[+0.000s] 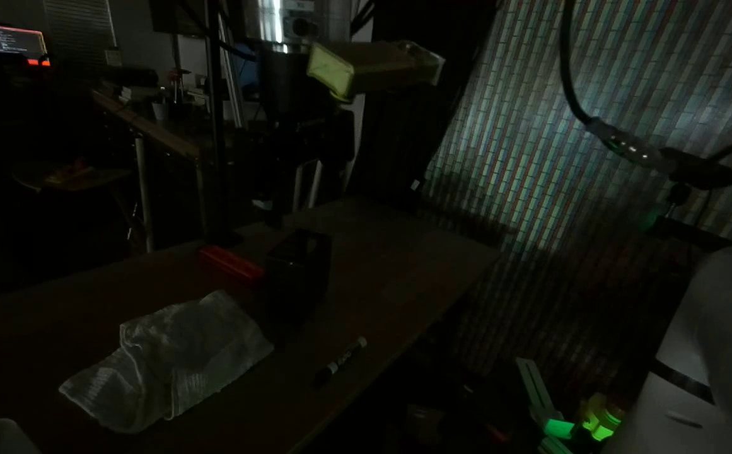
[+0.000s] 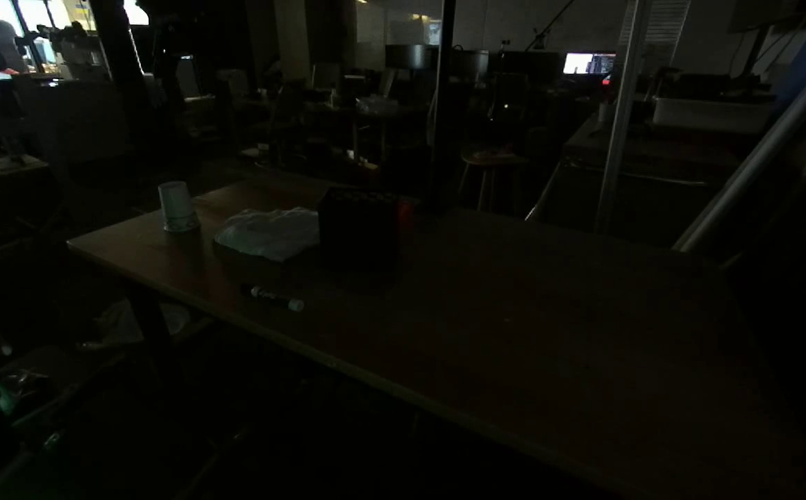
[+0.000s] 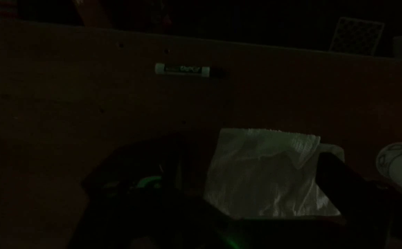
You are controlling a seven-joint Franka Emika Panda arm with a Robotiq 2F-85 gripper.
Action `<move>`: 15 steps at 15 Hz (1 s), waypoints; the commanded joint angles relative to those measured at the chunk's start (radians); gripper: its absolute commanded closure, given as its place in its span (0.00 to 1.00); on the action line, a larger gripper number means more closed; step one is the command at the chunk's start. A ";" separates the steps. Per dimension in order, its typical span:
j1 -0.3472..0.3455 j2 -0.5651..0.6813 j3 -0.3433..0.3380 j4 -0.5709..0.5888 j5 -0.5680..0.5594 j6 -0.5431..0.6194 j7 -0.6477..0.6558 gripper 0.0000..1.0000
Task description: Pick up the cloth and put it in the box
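The table (image 2: pixel 514 326) under the box (image 1: pixel 296 271) looks like dull wood. Near the box, the cloth (image 1: pixel 195 353) is woven and crinkly, with a bumpy edge. The marker (image 3: pixel 183 70) near the box looks like smooth plastic. The cup (image 2: pixel 177 205), well apart from the box, looks like paper.

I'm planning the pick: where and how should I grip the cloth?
Probably best to pinch the cloth by its folded-over flap, straight from above: the doubled fabric should bunch easily, and it lies low between the box and the cup.
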 commanded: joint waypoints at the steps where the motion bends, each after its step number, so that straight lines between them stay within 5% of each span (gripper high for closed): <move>1: 0.010 0.182 0.006 0.218 -0.075 0.016 -0.021 0.00; 8: 0.038 0.504 -0.017 0.504 -0.127 0.080 -0.074 0.00; 15: 0.082 0.759 -0.035 0.598 -0.075 0.133 -0.115 0.00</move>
